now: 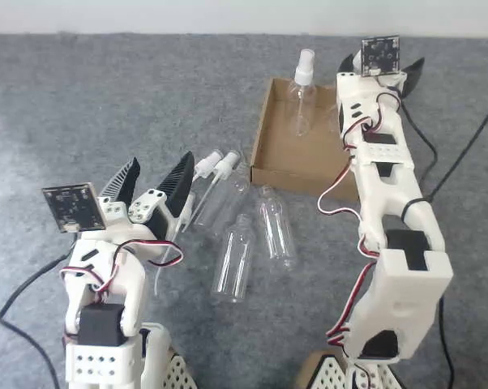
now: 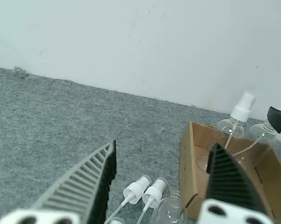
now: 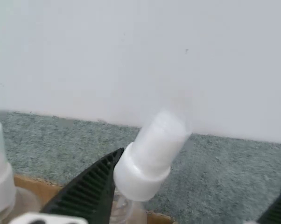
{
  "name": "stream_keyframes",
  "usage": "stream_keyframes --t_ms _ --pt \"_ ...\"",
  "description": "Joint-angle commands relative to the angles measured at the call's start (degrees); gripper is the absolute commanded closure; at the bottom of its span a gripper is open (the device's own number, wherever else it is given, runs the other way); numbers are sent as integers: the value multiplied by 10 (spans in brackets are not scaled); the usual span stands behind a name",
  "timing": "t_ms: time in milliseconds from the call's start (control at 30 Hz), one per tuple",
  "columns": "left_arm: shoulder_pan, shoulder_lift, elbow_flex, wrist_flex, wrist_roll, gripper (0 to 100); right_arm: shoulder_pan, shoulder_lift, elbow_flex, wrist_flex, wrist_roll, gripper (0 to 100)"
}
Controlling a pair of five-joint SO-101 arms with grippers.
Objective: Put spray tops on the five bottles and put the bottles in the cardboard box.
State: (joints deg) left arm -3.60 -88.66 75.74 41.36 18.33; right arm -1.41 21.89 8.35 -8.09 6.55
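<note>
Right gripper [image 3: 203, 170], jaws apart around a capped bottle [image 3: 150, 158] — probably standing in the box [image 1: 260, 134], upper centre.
Lift straight up so no jaw tips it; left gripper [image 1: 164, 156], spread too, hangs lower left beside loose tops [image 1: 229, 160].

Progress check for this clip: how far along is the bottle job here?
Done: two topped bottles sit in the cardboard box. In hand: the right gripper is open around the second boxed bottle's spray top; the left gripper hangs open over the mat. Left: three bottles lie on the mat by three spray tops, none boxed.
</note>
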Motion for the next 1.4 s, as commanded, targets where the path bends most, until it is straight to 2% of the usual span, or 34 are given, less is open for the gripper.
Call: stream_keyframes --t_ms 0,233,533,767,933,1233,1367 --pt "1 1 -2 -14 -2 702 0 -46 -35 2 4 548" --pt "1 1 -2 -14 -2 702 0 -48 -35 8 5 482" --pt "1 1 -2 -14 -2 702 3 -65 -34 10 5 482" --pt "1 1 -2 -14 -2 702 0 -68 -56 77 -4 480" --pt "1 1 -2 -14 -2 702 3 -67 -62 79 -45 478" --pt "1 1 -2 -14 -2 702 3 -69 -62 80 -42 478" --pt "1 1 -2 -14 -2 702 1 -73 -62 109 -45 406"
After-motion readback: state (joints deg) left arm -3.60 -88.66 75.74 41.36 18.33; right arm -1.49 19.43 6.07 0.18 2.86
